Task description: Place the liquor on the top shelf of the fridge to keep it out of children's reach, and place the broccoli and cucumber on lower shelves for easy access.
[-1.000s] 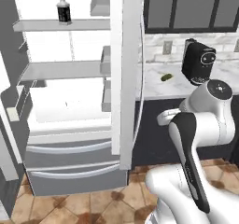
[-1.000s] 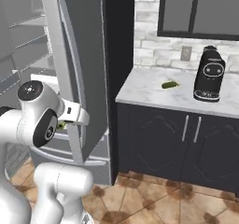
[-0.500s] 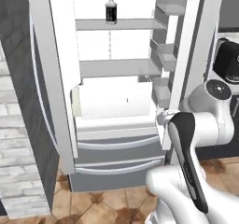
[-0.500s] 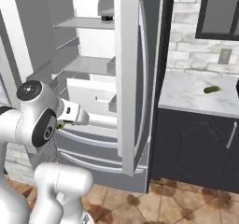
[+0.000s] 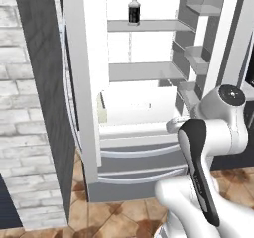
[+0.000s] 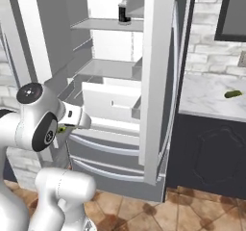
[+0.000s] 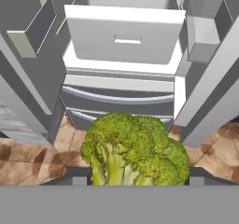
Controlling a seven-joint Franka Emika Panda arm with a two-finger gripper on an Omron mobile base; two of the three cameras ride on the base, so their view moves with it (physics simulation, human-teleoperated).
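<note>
Broccoli carried toward the open fridge

The claw grips the broccoli [image 7: 135, 150] at bottom centre, for a lower shelf; liquor [image 5: 134, 8] stands top centre, cucumber [image 6: 233, 94] waits on the right-hand worktop [image 6: 206, 97].

A brown tiled floor [image 5: 124, 212] runs under the scene, patterned with darker diamond shapes. A pale grey brick wall [image 5: 25, 108] stands at the left of the left base view, and similar brick backs the counter [image 6: 206, 97] in the right base view. That counter has a light marbled top over a dark cabinet [image 6: 211, 153] with an arched door panel. Above it, at the upper right, hangs a dark framed panel [image 6: 233, 11], cut off by the picture edge. A small grey wall outlet [image 6: 242, 59] sits on the brick just above the counter.
</note>
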